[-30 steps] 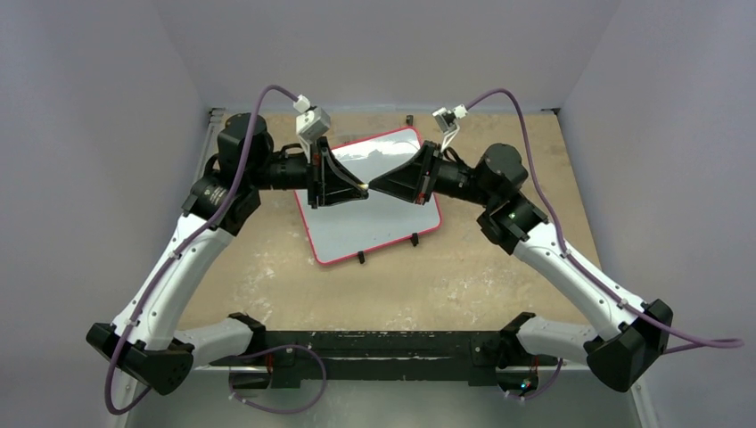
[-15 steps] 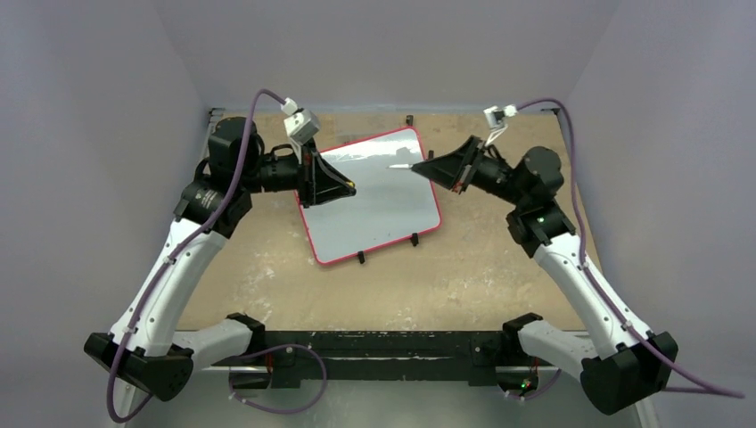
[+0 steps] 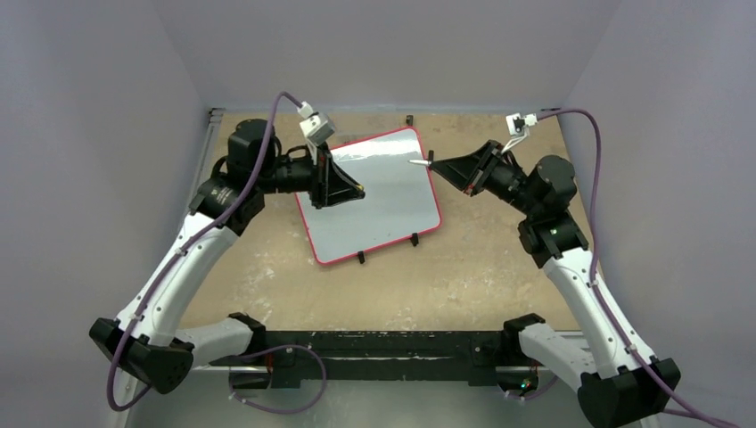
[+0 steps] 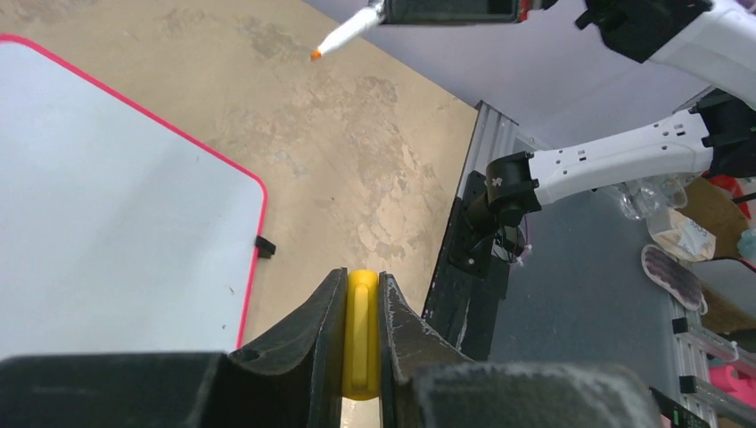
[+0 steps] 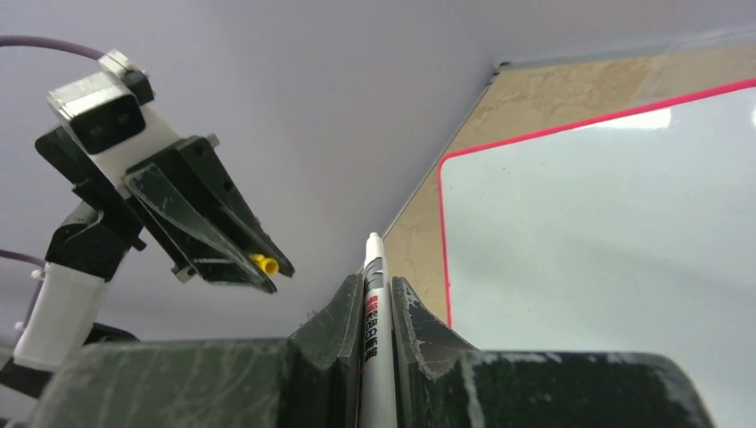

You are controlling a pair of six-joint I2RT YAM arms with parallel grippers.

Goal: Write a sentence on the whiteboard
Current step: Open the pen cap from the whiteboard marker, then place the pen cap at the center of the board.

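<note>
We counted one whiteboard (image 3: pixel 383 209) lying flat toward the far middle of the table (image 3: pixel 464 276), with two black clips (image 3: pixel 360 258) on its near edge. The left gripper (image 3: pixel 359 189) was clamped on one yellow cap (image 4: pixel 361 330) above the board's left part. The right gripper (image 3: pixel 434 163) pinched one uncapped marker (image 5: pixel 373 294) near the board's far right corner.

Whiteboard (image 3: pixel 383 209) middle free between left claw (image 3: pixel 359 190) and right claw (image 3: pixel 434 163).

Illegible print on marker (image 5: pixel 373 299)
</note>
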